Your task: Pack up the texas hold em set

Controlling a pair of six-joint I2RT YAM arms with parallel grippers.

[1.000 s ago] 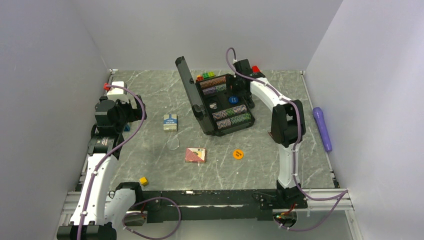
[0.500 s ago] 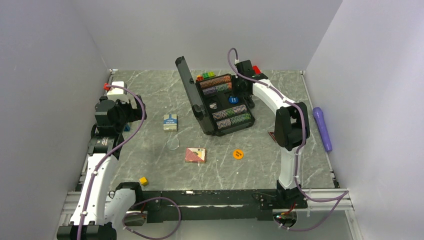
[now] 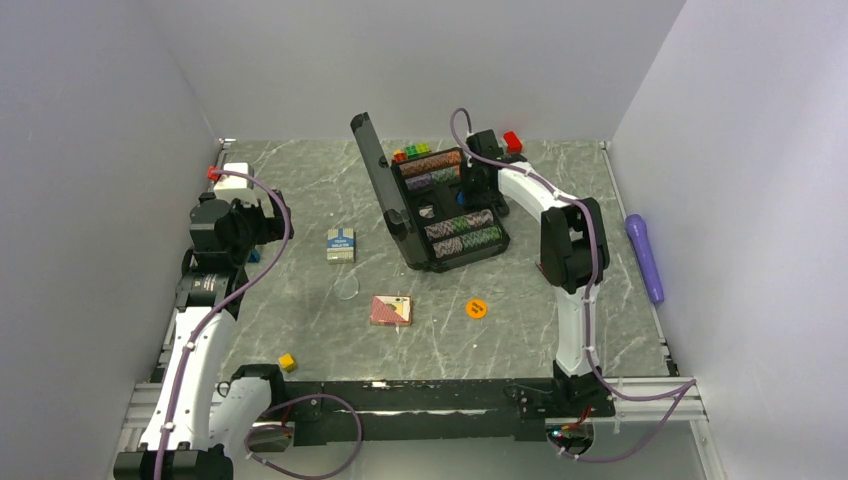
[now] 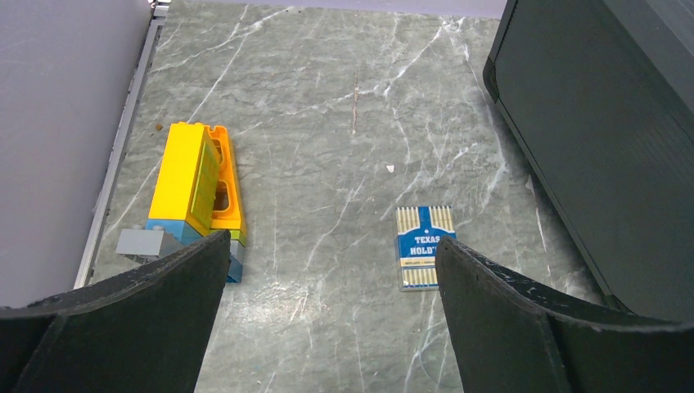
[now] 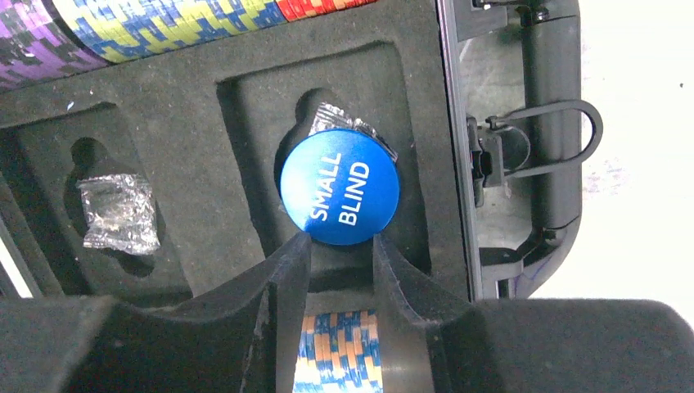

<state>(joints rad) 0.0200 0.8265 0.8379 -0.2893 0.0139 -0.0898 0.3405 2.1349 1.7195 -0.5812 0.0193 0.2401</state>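
right tool (image 5: 340, 262) narrowly parted, gripping nothing; small blind button (image 5: 340, 187) just beyond tips, in briefcase (image 5: 245, 98) foam. left tool (image 4: 331, 246) wide open, empty; blue-white card deck (image 4: 425, 246) ahead.

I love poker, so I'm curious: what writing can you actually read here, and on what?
"SMALL BLIND": blue round marker in the case.
"TEXAS HOLD'": blue-white card deck; the rest and smaller print unreadable.
Print on the orange marker and pink deck: too small to read.
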